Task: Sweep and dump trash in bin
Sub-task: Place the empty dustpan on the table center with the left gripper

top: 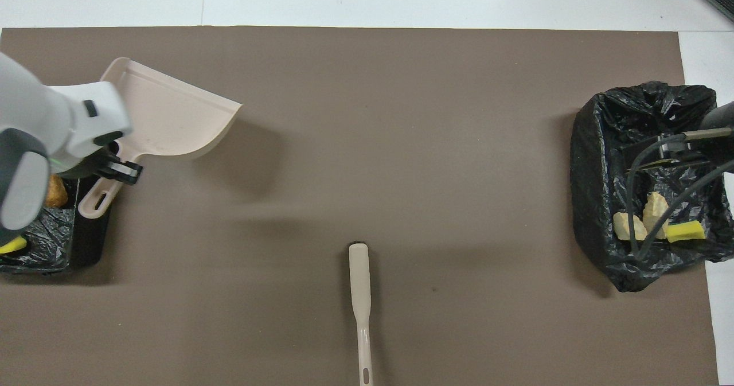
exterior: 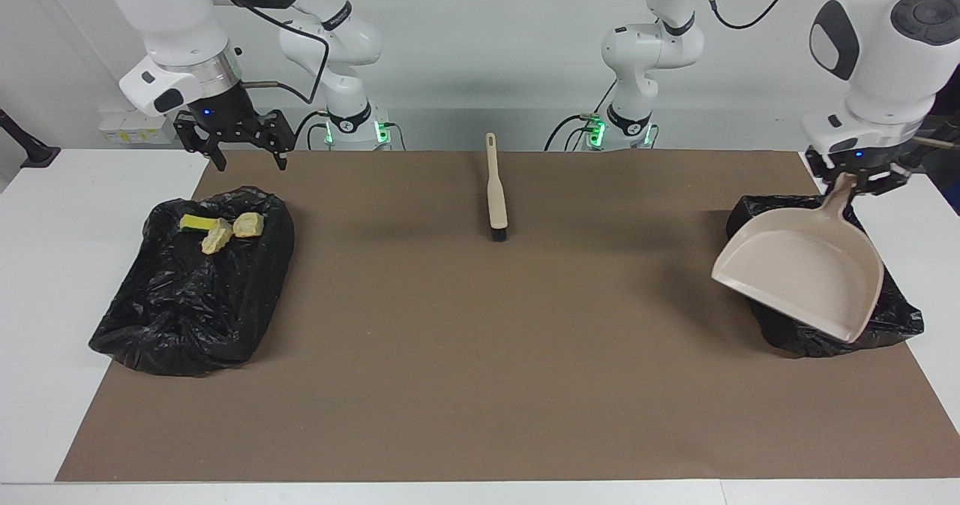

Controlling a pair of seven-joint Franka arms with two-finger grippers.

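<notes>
My left gripper [exterior: 855, 179] is shut on the handle of the beige dustpan [exterior: 802, 274], which hangs tilted and empty over the black-bagged bin [exterior: 896, 323] at the left arm's end. From above, the dustpan [top: 166, 113] reaches out over the mat, and brown and yellow trash [top: 54, 192] shows in that bin [top: 40, 245] beside my left gripper [top: 121, 171]. More trash [exterior: 221, 231] lies in the other black-bagged bin [exterior: 187, 302]. My right gripper [exterior: 251, 161] hangs open and empty over that bin.
A beige brush [exterior: 496, 190] lies on the brown mat [exterior: 480, 355] midway between the arms, bristles pointing away from the robots. In the overhead view the brush [top: 360, 294] has its handle toward the robots. The right arm's cables cross over the second bin [top: 596, 162].
</notes>
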